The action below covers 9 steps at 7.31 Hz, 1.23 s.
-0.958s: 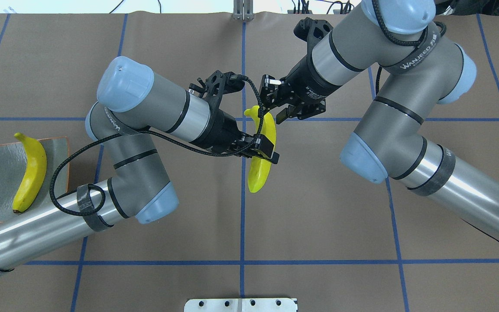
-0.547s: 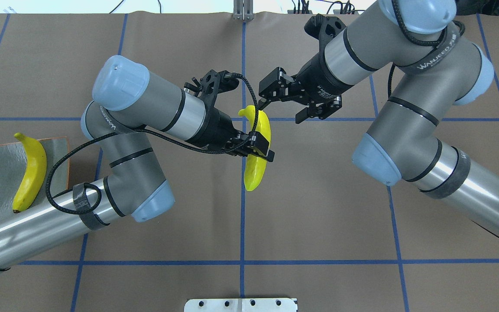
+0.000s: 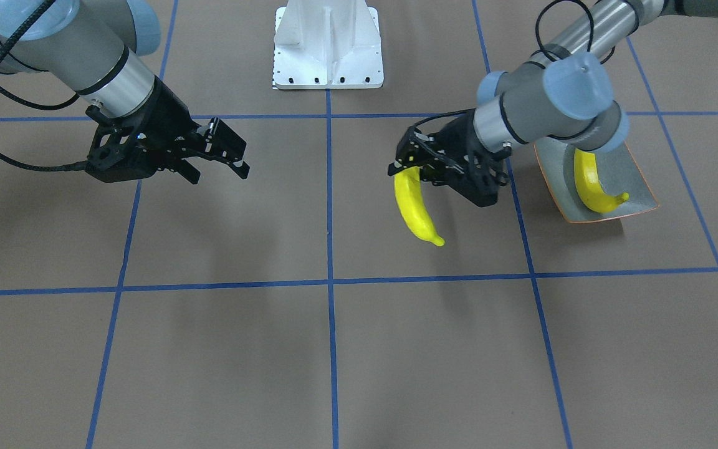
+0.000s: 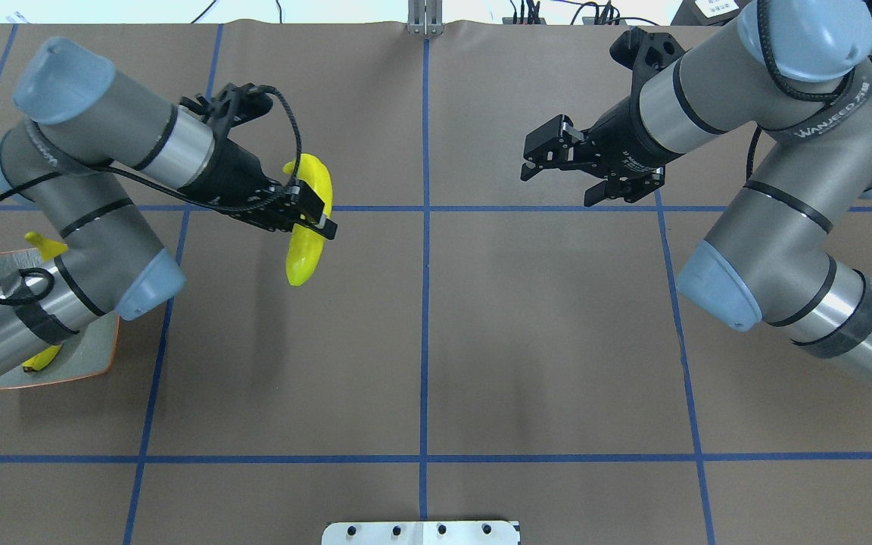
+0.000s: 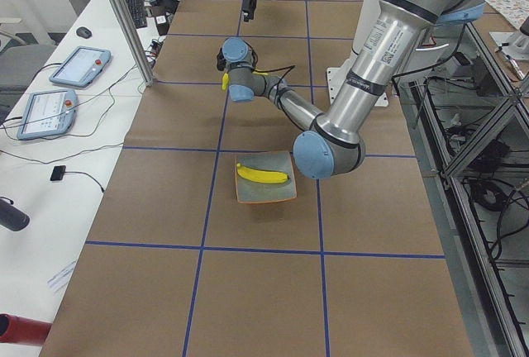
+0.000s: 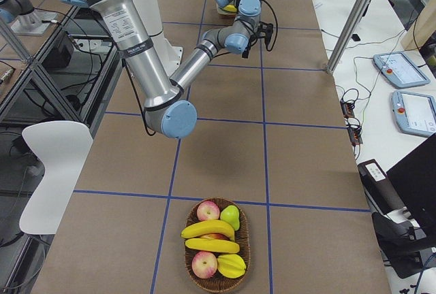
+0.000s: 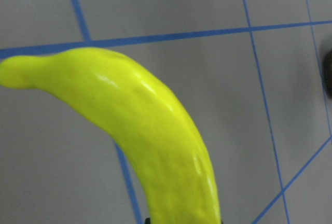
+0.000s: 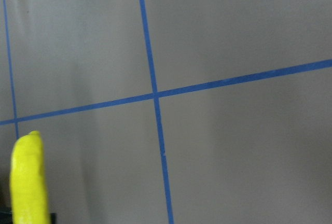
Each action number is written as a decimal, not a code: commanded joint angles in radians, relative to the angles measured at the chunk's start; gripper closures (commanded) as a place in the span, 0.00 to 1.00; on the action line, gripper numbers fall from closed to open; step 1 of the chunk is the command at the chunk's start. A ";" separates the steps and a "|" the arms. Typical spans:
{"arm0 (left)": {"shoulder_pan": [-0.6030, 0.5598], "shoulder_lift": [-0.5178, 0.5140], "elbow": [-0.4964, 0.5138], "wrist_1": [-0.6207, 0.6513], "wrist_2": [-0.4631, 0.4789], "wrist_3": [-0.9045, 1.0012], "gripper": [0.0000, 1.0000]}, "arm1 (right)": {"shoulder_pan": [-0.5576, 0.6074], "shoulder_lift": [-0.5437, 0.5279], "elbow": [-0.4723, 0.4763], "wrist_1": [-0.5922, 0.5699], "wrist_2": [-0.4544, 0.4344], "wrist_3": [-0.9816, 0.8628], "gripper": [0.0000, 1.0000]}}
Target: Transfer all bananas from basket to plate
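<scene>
My left gripper (image 4: 316,217) is shut on a bright yellow banana (image 4: 305,227) and holds it above the table, right of the plate (image 4: 95,350). The same banana shows in the front view (image 3: 414,209), hanging from that gripper (image 3: 422,169), and fills the left wrist view (image 7: 155,141). The square grey-green plate (image 3: 641,186) holds one banana (image 3: 588,181); in the overhead view my left arm hides most of it. My right gripper (image 4: 559,184) is open and empty, right of the table's centre line. The basket (image 6: 246,239) holds two bananas (image 6: 208,229) at the table's right end.
The basket also holds apples (image 6: 208,210) and a green pear (image 6: 231,216). The white robot base (image 3: 328,43) stands at the table's near edge. Blue tape lines cross the brown table cover (image 4: 542,341).
My left gripper has carried the banana to the left, from the centre line toward the plate. My right gripper has drawn back to the right, away from the banana, and has opened wide.
</scene>
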 commanded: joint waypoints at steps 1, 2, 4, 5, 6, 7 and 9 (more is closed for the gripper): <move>-0.039 0.062 -0.003 0.012 -0.017 0.017 1.00 | 0.001 -0.023 -0.003 -0.001 -0.055 0.000 0.00; -0.062 0.077 -0.003 0.048 -0.017 0.045 1.00 | 0.001 -0.024 -0.008 -0.001 -0.068 0.000 0.00; -0.142 0.094 -0.001 0.071 0.014 0.173 1.00 | -0.005 -0.029 -0.011 -0.001 -0.088 0.000 0.00; -0.144 0.119 -0.004 0.072 0.119 0.259 1.00 | -0.023 -0.029 -0.011 -0.001 -0.118 0.003 0.00; -0.145 0.128 -0.004 0.106 0.173 0.319 1.00 | -0.040 -0.029 -0.009 -0.001 -0.146 0.005 0.00; -0.147 0.134 -0.015 0.163 0.193 0.357 1.00 | -0.044 -0.029 -0.011 -0.001 -0.148 0.005 0.00; -0.144 0.195 -0.044 0.237 0.300 0.471 1.00 | -0.048 -0.029 -0.011 -0.001 -0.174 0.003 0.00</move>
